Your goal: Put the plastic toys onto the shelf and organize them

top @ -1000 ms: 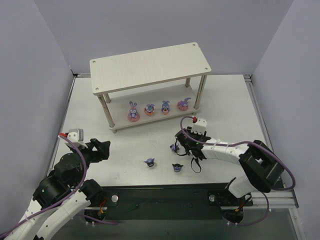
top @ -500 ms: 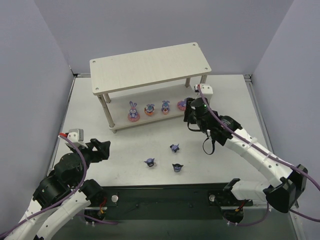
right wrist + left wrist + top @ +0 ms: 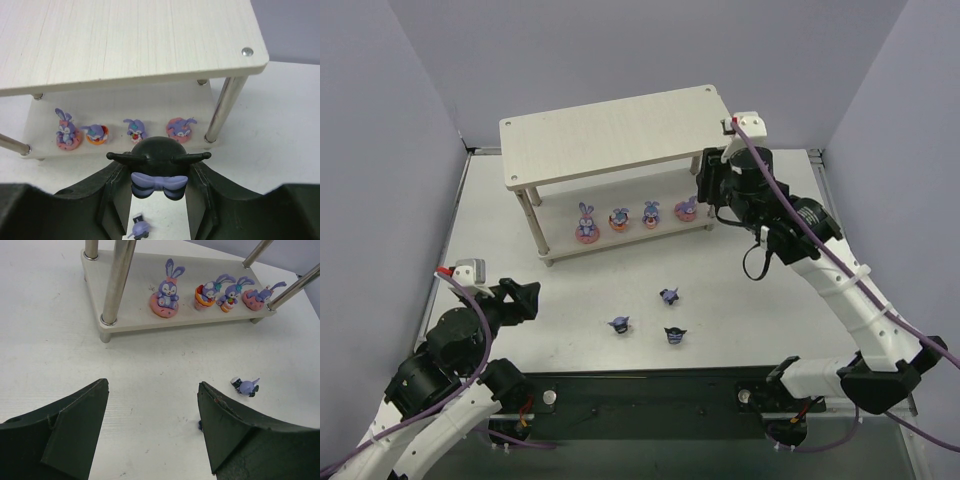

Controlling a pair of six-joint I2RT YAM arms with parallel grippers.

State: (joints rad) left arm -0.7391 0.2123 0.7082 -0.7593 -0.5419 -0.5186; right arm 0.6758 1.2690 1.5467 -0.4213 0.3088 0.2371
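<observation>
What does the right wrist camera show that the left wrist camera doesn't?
Only the right wrist view: the top board with its corner screw, and a dark figure with a purple bow gripped in the right tool. Only the left wrist view: the open left tool, holding nothing. Both: four bunnies in a row on the lower board, metal legs, and a loose figure on the table.

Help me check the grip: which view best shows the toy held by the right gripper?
Right wrist: the dark toy sits clamped between the jaws. Top external shows only the right gripper, toy hidden; left wrist misses it.
</observation>
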